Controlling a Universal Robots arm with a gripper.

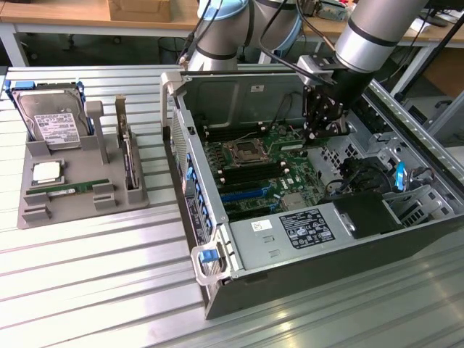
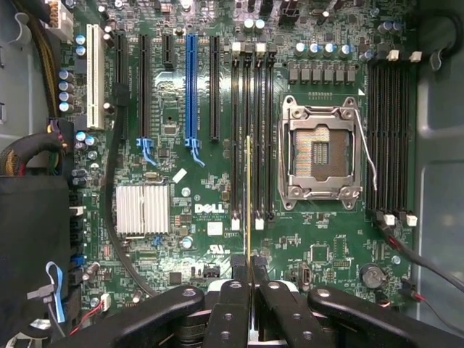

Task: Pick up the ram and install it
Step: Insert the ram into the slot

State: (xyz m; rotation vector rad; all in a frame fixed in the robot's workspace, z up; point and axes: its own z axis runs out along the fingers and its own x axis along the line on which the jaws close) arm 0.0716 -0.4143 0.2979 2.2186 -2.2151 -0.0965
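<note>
My gripper (image 1: 324, 132) hangs inside the open computer case (image 1: 217, 290), above the green motherboard (image 1: 254, 174). In the wrist view the gripper (image 2: 249, 262) is shut on the ram (image 2: 249, 196), seen edge-on as a thin green-yellow strip between the black fingers (image 2: 235, 270). The held stick runs along the black memory slots (image 2: 259, 130) beside the empty processor socket (image 2: 321, 148), lined up roughly over the second slot; whether it touches the slot I cannot tell. A second green ram stick (image 1: 69, 190) lies in the grey tray (image 1: 72, 214) at the exterior view's left.
The tray also holds a hard drive (image 1: 49, 119), a square silver processor chip (image 1: 47, 172) and an upright dark expansion card (image 1: 129, 156). More memory slots (image 2: 391, 138) lie beyond the socket. A silver heatsink (image 2: 141, 210), cables (image 2: 109, 217) and case walls surround the board.
</note>
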